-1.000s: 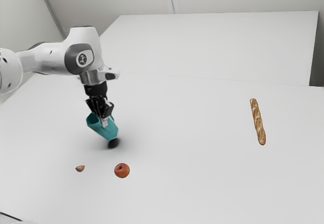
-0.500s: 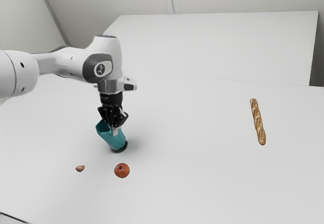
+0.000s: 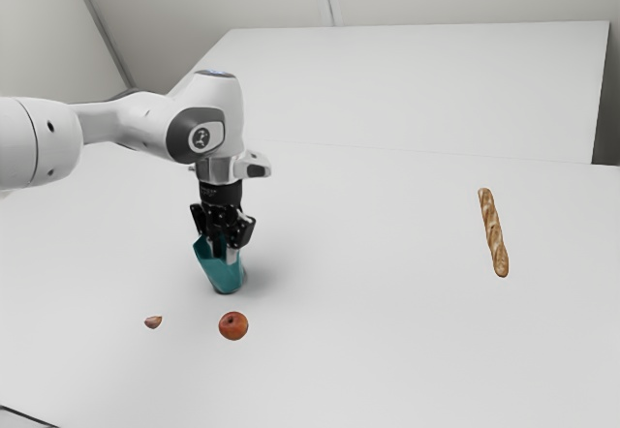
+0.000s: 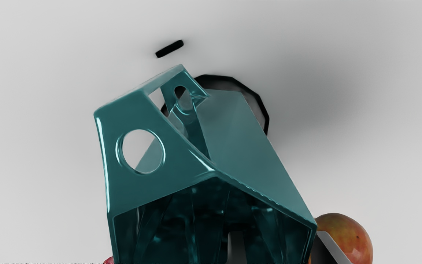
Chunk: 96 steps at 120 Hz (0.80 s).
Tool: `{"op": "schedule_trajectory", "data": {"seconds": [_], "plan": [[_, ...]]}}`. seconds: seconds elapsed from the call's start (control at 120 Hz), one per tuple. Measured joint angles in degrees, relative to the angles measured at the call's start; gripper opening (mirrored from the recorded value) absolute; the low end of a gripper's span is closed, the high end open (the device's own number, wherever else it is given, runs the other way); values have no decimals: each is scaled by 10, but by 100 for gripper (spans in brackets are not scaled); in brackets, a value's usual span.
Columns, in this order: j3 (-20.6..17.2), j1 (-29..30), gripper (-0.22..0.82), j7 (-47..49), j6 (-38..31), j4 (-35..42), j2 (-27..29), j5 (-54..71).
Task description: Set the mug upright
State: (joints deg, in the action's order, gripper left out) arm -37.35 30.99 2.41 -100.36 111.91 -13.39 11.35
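1. White table (image 3: 387, 351) under pale walls; everything below is placed by the mug.
2. The mug (image 3: 221, 268) is at the table, mouth up and leaning a little toward the exterior view's left. Its handle (image 4: 130, 150) faces the wrist camera. A dark ring shows around the base; whether the base sits flat, I cannot tell.
3. The gripper (image 3: 225, 254) is over the mug and looks unclenched: one finger (image 4: 236, 247) down inside the mouth, the other (image 4: 332, 247) outside by the rim, with a gap far wider than the wall between them. That fits a grip about to close as well as one just let go.
4. The apple (image 3: 233, 326) is near the mug's base, toward the camera; the clove (image 3: 153, 321) is farther off toward the exterior view's left; the bread (image 3: 493, 232) is well away on the exterior view's right.
5. The main risk, I judge, is the lean: if the base is not flat, the unclamped mug could rock or topple to its mouth side.
6. A sideways move could make the inner finger catch the wall and drag or tip the mug.
7. Pushed toward the camera, it could knock the apple and set it rolling.
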Motion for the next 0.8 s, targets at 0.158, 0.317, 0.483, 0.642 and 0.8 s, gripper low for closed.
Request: {"op": "schedule_trajectory", "data": {"seconds": [0.158, 0.317, 0.483, 0.642, 0.8], "plan": [[-1, -7, 27, 10, 0, -3, 30, 2], [-6, -10, 43, 17, 7, -24, 72, -1], [-9, -9, 52, 21, 32, -120, 62, -6], [-17, -10, 57, 24, 65, -198, 75, -18], [157, -186, 59, 26, 98, -207, 123, -36]]}}
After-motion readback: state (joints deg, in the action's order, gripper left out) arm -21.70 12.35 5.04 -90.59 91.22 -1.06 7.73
